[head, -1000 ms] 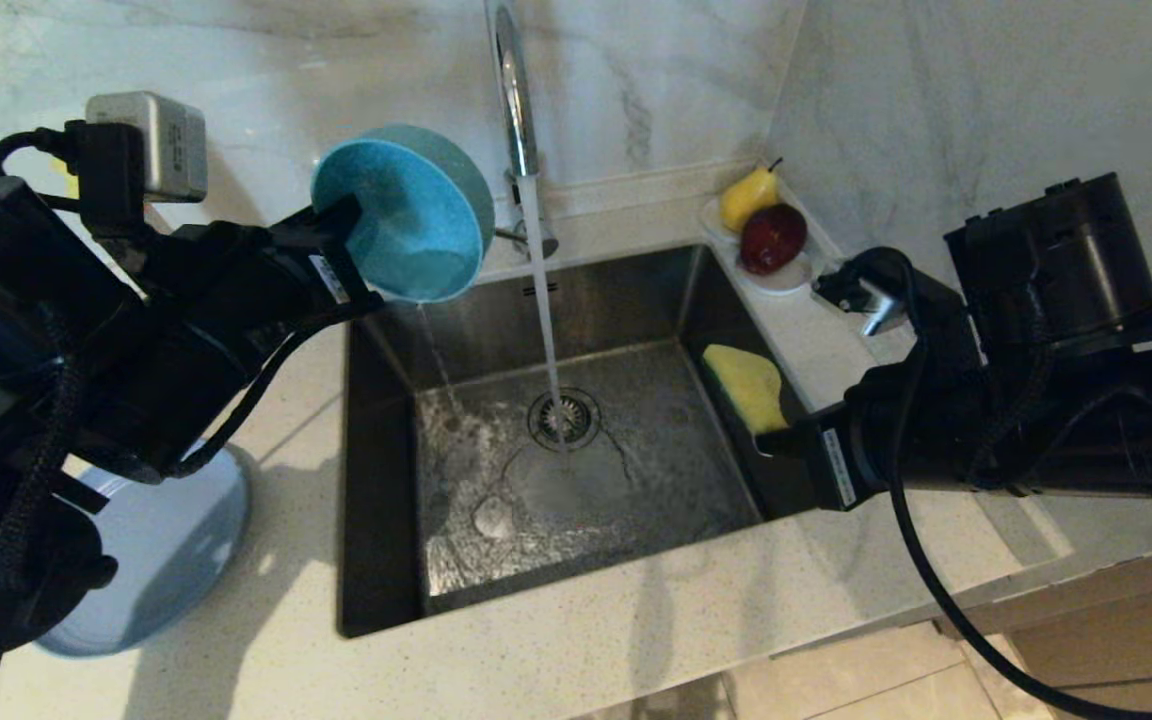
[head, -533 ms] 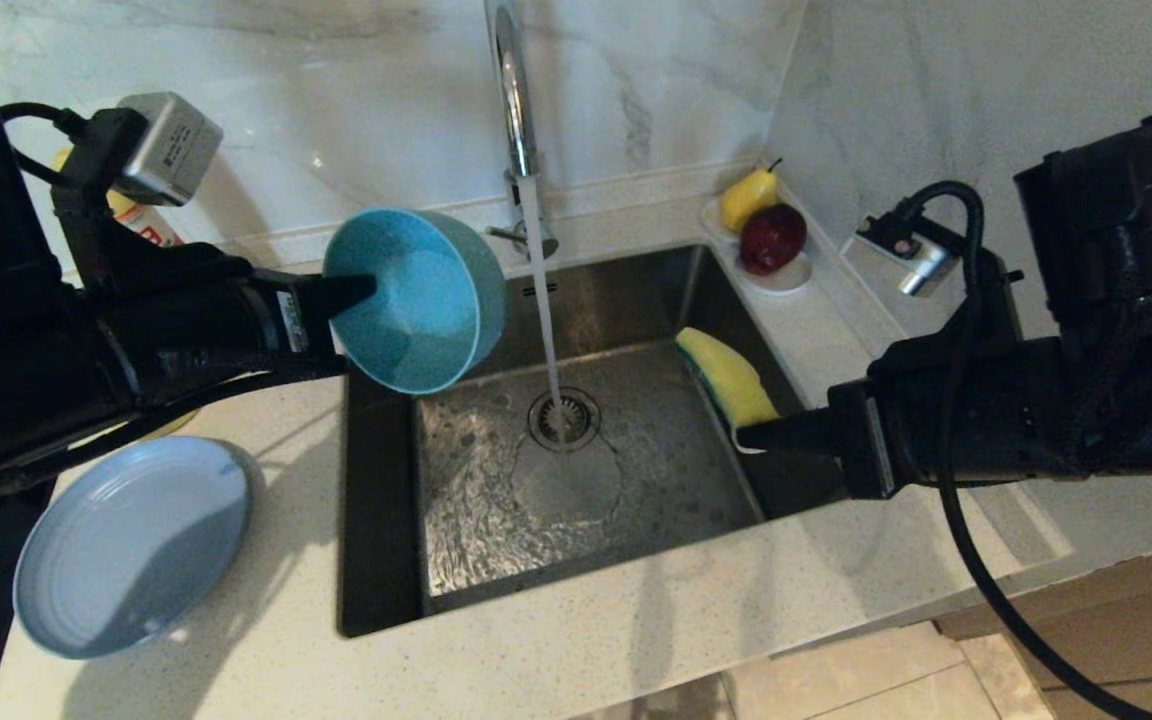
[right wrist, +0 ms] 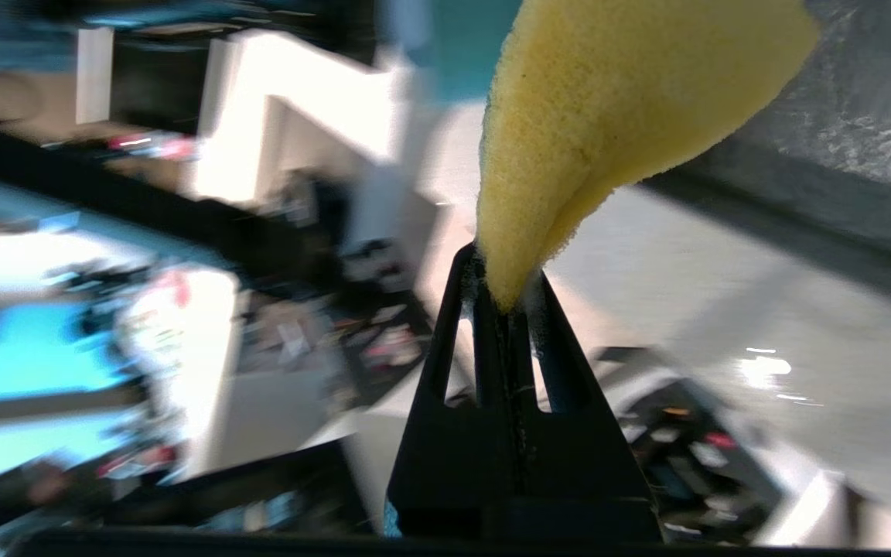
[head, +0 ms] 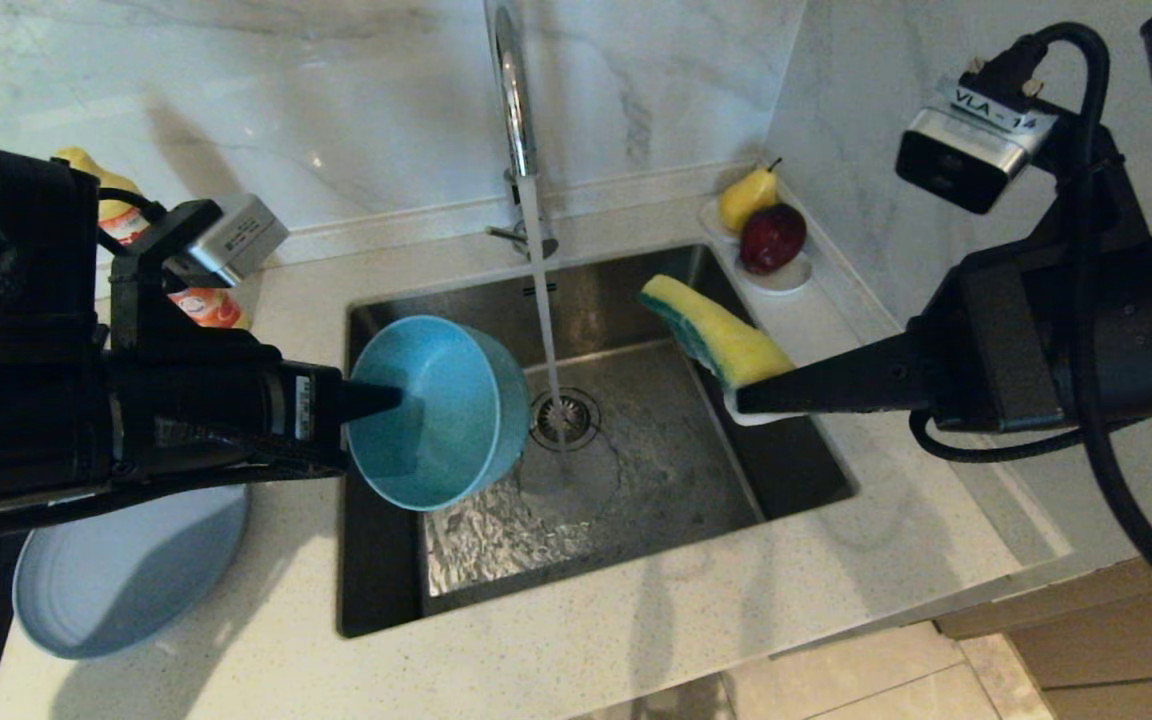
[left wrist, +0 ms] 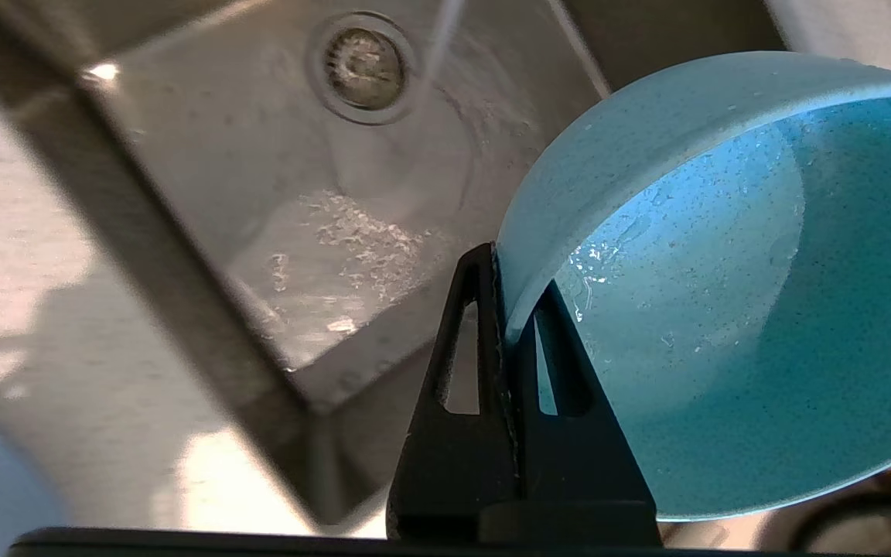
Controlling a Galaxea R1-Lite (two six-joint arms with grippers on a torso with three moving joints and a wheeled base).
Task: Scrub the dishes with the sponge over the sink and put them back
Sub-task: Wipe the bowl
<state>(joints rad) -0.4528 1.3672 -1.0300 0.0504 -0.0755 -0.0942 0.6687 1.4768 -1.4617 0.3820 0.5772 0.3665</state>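
Note:
A teal-blue bowl (head: 436, 415) (left wrist: 724, 309) hangs tilted over the left side of the sink (head: 676, 470), wet inside. My left gripper (head: 391, 400) (left wrist: 507, 286) is shut on its rim, one finger inside and one outside. The sponge (head: 711, 335) (right wrist: 608, 100), yellow with a dark green face, is held above the sink's right side, and my right gripper (head: 746, 400) (right wrist: 507, 290) is shut on its end. Water runs from the chrome tap (head: 511, 90) onto the drain (head: 564, 418), between bowl and sponge. The grey-blue plate (head: 126, 580) lies on the counter at the left, partly under my left arm.
A small white dish (head: 786, 275) with a pear and a red apple stands at the sink's back right corner. A bottle (head: 201, 305) with a yellow top stands behind my left arm. Marble walls close the back and the right; the counter's front edge is near.
My left gripper has brought the bowl down from beside the tap to well above the sink's left side and turned its opening upward. My right gripper has raised the sponge and swung it inward.

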